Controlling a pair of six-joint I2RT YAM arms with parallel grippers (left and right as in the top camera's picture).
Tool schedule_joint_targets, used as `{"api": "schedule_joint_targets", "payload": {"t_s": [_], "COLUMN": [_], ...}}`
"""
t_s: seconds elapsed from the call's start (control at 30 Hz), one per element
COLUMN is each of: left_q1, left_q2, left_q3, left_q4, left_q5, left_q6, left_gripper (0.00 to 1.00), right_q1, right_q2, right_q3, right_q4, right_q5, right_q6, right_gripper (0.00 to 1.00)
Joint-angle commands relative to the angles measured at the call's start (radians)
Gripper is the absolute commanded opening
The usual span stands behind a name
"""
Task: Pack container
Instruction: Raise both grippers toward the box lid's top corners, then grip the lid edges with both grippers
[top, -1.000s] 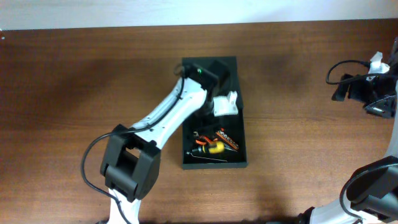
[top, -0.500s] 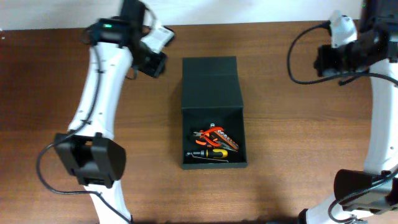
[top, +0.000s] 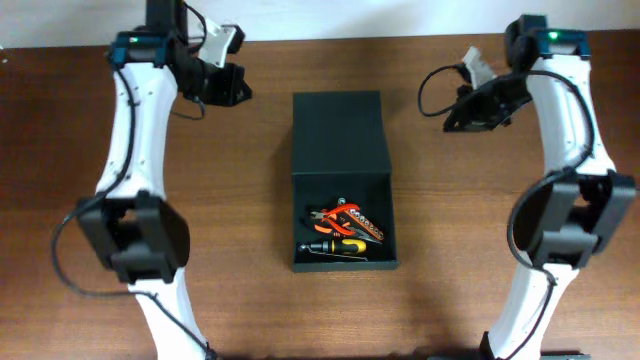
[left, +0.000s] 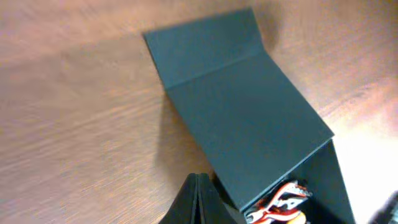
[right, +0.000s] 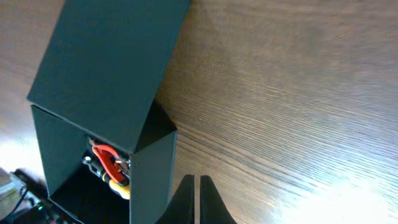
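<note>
The container (top: 342, 135) is a dark green-black box in the middle of the table, its hinged flap lid open and leaning toward the far side. Orange-handled pliers (top: 347, 220) and a yellow-handled tool (top: 345, 243) lie in its open near half. My left gripper (top: 238, 90) hovers far left of the box, shut and empty. My right gripper (top: 452, 122) hovers right of the lid, shut and empty. In the left wrist view the fingers (left: 199, 179) meet beside the lid (left: 242, 118). In the right wrist view the gripper (right: 194, 180) points beside the container's wall (right: 152, 174).
The brown wooden table (top: 260, 310) surrounds the box on all sides. A white wall strip (top: 350, 20) borders the far edge. Both arm bases stand at the near edge, left (top: 135, 240) and right (top: 565, 215).
The left arm has pulled out of the box and swung to the far left. The right arm has come in from the right edge toward the lid. Both grippers have shut.
</note>
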Motion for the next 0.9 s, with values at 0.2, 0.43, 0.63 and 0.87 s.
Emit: {"api": "schedule_joint_targets", "payload": {"t_s": [0.2, 0.43, 0.63, 0.87], "left_q1": [0.019, 0.018, 0.009, 0.009], "left_q2": [0.243, 0.289, 0.303, 0.303], "left_q3": [0.006, 0.003, -0.039, -0.135], "left_q4": [-0.009, -0.066, -0.103, -0.104], "left_q5": [0.193, 0.246, 0.255, 0.294], "left_q6": [-0.011, -0.007, 0.012, 0.047], "left_gripper": [0.02, 0.02, 0.02, 0.02], "right_q1": [0.012, 0.013, 0.013, 0.032], "right_q2": [0.12, 0.195, 0.229, 0.23], "right_q3": [0.008, 0.006, -0.002, -0.021], "right_q4": [-0.004, -0.005, -0.011, -0.008], "right_q5": [-0.089, -0.111, -0.111, -0.111], "right_q6": [-0.051, -0.06, -0.063, -0.073], "right_gripper": [0.04, 0.04, 0.04, 0.04]}}
